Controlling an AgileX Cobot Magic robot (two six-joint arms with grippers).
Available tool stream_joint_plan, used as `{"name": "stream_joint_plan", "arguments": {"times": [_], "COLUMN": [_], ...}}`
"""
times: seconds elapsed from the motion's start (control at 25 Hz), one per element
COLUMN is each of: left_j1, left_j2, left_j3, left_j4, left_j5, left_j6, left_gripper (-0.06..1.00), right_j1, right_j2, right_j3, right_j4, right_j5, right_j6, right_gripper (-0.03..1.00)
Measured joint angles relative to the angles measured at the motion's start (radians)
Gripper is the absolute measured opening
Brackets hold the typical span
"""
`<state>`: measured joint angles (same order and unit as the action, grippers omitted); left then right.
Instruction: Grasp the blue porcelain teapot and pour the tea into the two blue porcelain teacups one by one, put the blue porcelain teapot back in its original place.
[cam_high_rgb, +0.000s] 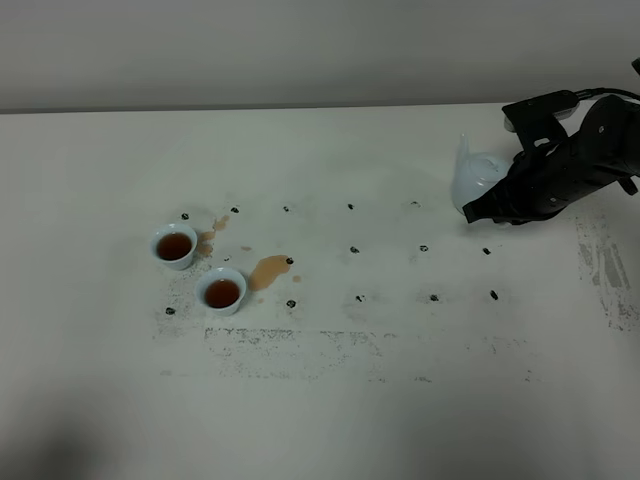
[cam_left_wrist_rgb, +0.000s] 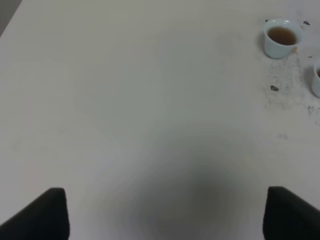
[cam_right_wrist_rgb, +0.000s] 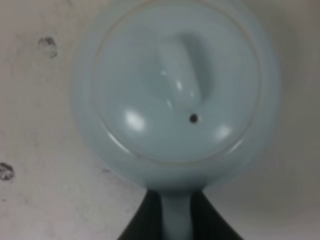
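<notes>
The blue porcelain teapot is at the right side of the table, and my right gripper is shut on its loop handle. In the right wrist view the teapot is seen from above, lid on, with the handle pinched between the dark fingers of the right gripper. Whether it rests on the table I cannot tell. Two blue porcelain teacups stand at the left centre, both holding brown tea. My left gripper hangs open above bare table, away from the cups.
Brown tea puddles lie beside the cups. Small dark marks dot the white table, and worn grey patches run along its front and right side. A wall stands behind the far edge.
</notes>
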<state>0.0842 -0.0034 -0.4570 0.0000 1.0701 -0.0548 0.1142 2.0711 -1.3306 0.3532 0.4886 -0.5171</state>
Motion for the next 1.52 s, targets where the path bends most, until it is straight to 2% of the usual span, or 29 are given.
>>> {"name": "stream_joint_plan", "arguments": {"times": [0.2,0.32,0.4,0.64,0.8,1.08,1.28,1.52], "left_j1": [0.000,0.000,0.000,0.000,0.000,0.000,0.000,0.000], "left_j2": [0.000,0.000,0.000,0.000,0.000,0.000,0.000,0.000], "left_j3": [0.000,0.000,0.000,0.000,0.000,0.000,0.000,0.000], "left_j4": [0.000,0.000,0.000,0.000,0.000,0.000,0.000,0.000], "left_j5": [0.000,0.000,0.000,0.000,0.000,0.000,0.000,0.000], "left_j6": [0.000,0.000,0.000,0.000,0.000,0.000,0.000,0.000], "left_gripper": [0.75,0.75,0.75,0.75,0.75,0.75,0.75,0.75], "right_j1": [0.000,0.000,0.000,0.001,0.001,0.001,-0.003,-0.082], "right_j2": [0.000,0.000,0.000,0.000,-0.012,-0.147,-0.252,-0.273], "right_j3": [0.000,0.000,-0.001,-0.001,-0.001,-0.001,-0.005,-0.067], "right_j4": [0.000,0.000,0.002,0.002,0.003,0.002,0.006,-0.011], "right_j5": [0.000,-0.005,-0.007,-0.008,-0.006,0.065,0.139,0.354], "right_j6": [0.000,0.000,0.000,0.000,0.001,0.018,0.075,0.201], "right_gripper": [0.05,0.09,0.15,0.43,0.55,0.58,0.58,0.58]}}
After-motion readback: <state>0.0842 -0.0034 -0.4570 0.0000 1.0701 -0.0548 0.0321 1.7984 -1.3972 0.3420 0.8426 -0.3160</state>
